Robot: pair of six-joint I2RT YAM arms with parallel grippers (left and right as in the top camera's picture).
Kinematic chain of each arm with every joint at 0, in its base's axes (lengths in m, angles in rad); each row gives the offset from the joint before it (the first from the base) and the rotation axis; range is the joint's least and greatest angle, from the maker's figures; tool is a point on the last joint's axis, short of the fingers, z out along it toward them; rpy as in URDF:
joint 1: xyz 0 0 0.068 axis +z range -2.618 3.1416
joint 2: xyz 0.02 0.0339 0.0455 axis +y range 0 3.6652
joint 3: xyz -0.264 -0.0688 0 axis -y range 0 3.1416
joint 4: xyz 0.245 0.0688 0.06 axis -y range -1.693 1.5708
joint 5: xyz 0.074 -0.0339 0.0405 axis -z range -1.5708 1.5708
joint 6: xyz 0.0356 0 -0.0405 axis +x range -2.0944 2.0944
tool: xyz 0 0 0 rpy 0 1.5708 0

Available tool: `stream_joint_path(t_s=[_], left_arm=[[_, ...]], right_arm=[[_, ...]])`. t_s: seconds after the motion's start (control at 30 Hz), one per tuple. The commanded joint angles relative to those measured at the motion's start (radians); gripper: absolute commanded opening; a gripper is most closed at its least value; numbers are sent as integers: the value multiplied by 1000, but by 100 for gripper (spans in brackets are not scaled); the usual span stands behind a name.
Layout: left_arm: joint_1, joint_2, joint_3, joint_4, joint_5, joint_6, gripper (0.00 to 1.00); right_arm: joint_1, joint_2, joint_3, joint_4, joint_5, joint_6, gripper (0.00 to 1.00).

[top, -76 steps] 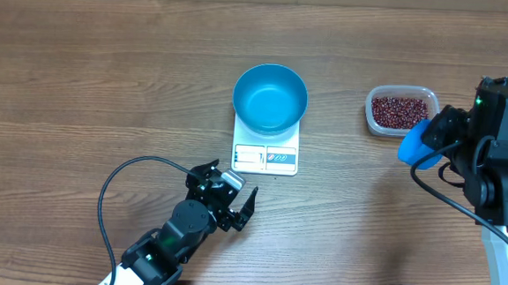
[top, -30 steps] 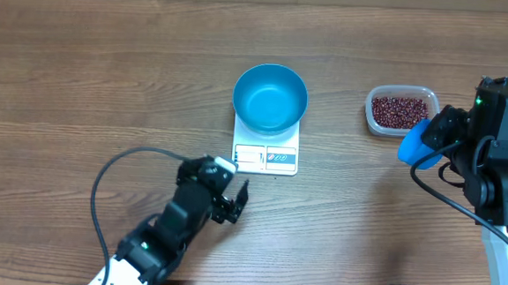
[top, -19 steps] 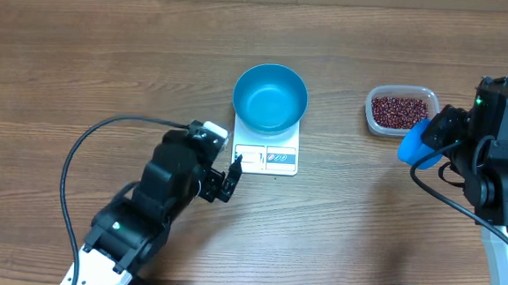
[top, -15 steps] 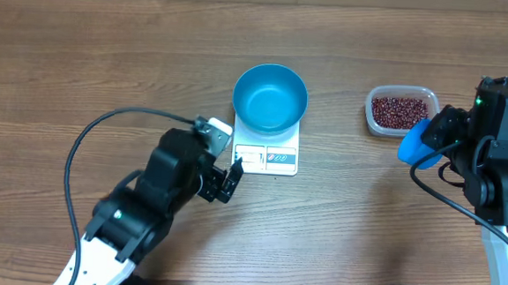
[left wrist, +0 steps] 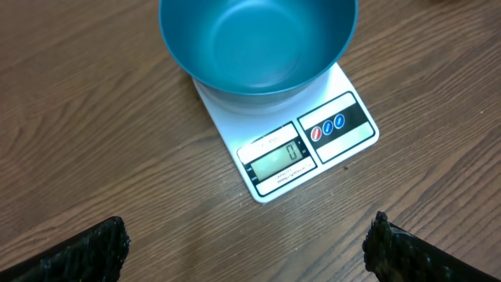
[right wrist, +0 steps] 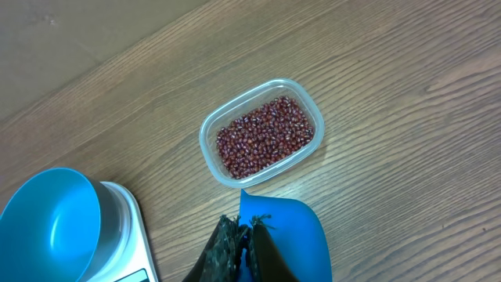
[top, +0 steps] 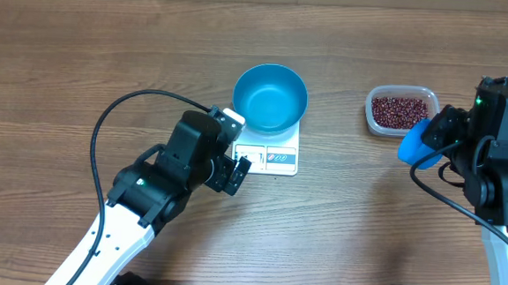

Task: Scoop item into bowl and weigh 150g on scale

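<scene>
Hovering well above the near edge of the small flat white square scale (top: 266, 158), the left pincer (top: 234, 174) stands wide open with nothing between its fingers. Coming down too far is the first hazard. Only a large drop would press the platform or a button, or shove the scale. Any of these would spoil what looks like a zero on the display, though the digit is small in the left wrist view.

The round deep bright blue bowl (top: 270, 97) sits empty on the scale at the middle of the wooden desk (top: 109, 63). Well to the right, the small dark red-brown beans (right wrist: 264, 137) all lie in the clear rectangular plastic tub (right wrist: 205, 149).

The right pincer (right wrist: 239, 249) is clamped tight on the handle of the small blue plastic scoop (right wrist: 286, 231), which hangs close to the tub's near side with no beans showing in it. Nothing steadies that light tub, so a dig may push it away rather than fill the scoop. A heaped load carried left across the bare desk could shed beans. A scoop rim catching the bowl could slide it off the platform, and a full tip late on could overshoot the target weight.
</scene>
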Motion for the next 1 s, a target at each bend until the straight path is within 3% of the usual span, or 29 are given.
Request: stream_joint_path(t_s=[0.0, 0.97], left_arm=[[5, 25, 28, 2, 11, 19, 100], [5, 285, 28, 6, 11, 19, 100]], right_arm=[[-2, -6, 21, 6, -1, 0, 4], [-2, -6, 21, 5, -1, 0, 4]])
